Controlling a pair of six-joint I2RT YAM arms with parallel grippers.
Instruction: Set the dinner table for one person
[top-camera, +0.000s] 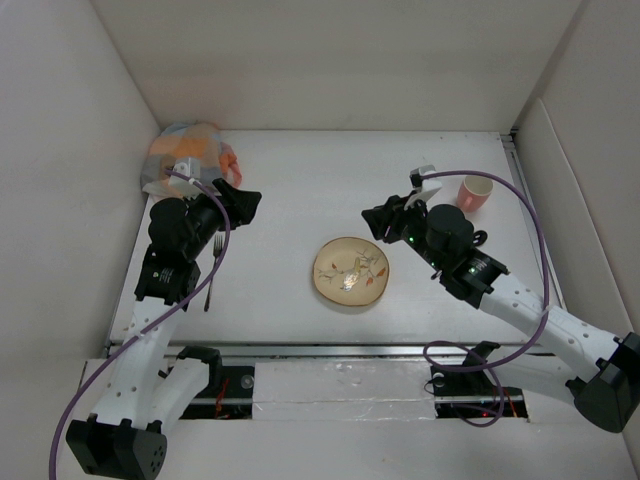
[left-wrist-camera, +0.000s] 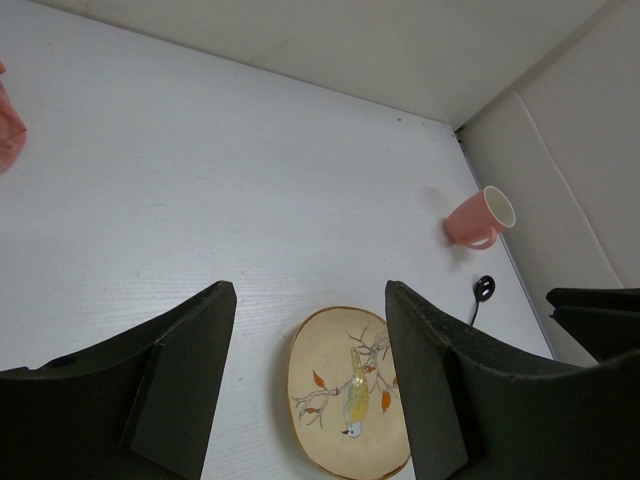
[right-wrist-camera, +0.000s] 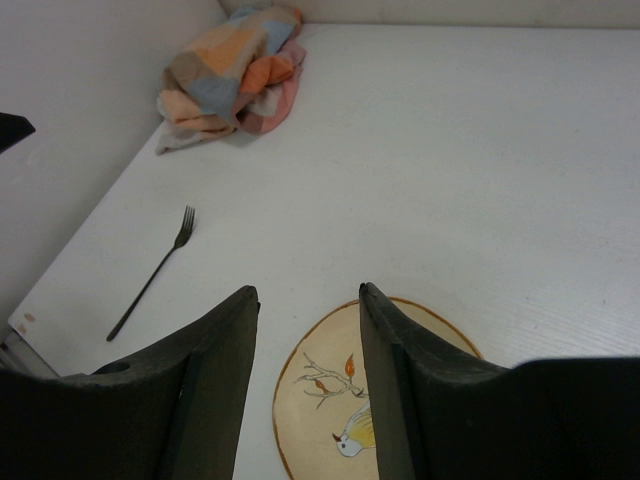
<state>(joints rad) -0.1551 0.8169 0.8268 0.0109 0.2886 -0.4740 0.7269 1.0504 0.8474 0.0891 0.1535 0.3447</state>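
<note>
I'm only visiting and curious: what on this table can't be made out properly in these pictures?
- Bird-painted plate: left wrist view, cut off by the bottom edge, its right side behind one of the jaws.
- Small dark looped object by the pink cup: left wrist view, too small to identify.
- Checked cloth: top view, near edge covered by the left arm.
- Pink patch: left wrist view, cut off by the left edge.

Matte white dinner table (top-camera: 300, 190) — glossy glazed plate (top-camera: 351, 272), soft checked cloth (right-wrist-camera: 232, 68).
</note>
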